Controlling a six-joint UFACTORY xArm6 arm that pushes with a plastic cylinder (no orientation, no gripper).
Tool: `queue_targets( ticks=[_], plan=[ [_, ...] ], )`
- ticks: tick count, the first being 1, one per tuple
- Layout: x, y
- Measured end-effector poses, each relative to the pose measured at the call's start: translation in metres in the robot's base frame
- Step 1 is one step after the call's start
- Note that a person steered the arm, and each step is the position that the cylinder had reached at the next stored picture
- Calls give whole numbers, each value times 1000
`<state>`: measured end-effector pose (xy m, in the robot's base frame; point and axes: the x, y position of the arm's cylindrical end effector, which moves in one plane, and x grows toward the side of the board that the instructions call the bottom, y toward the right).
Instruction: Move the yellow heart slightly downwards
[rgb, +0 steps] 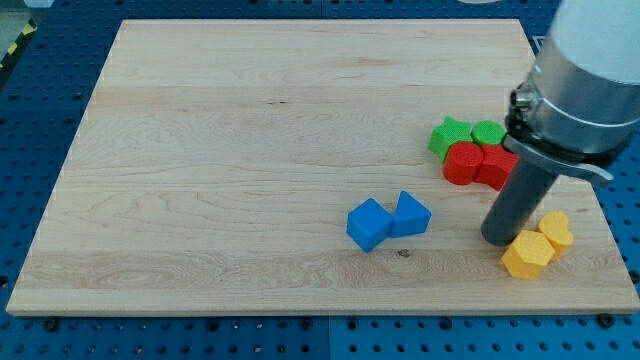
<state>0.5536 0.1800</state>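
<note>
While my tip rests just left of the yellow heart, we see bare counter nearer, toward the near edge; no pincer shows.

Single high oblique view over the whole wooden board.

My tip rests on the wooden surface near its right edge, just left of the yellow heart and right above the yellow hexagon, which touches the heart. Toward the top from there, in from the right edge, a green star, a green block, a red cylinder and a red block cluster together. Two touching blue blocks lie well apart to the left, nearer the bottom edge.
</note>
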Motion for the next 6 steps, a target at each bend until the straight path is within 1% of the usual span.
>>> queue_targets(
  ticks=[1,2,3,4,5,6],
  plan=[
    [-1,-5],
    [-16,1],
    [-23,24],
    [-23,45],
    [-8,60],
    [-15,41]
  ],
)
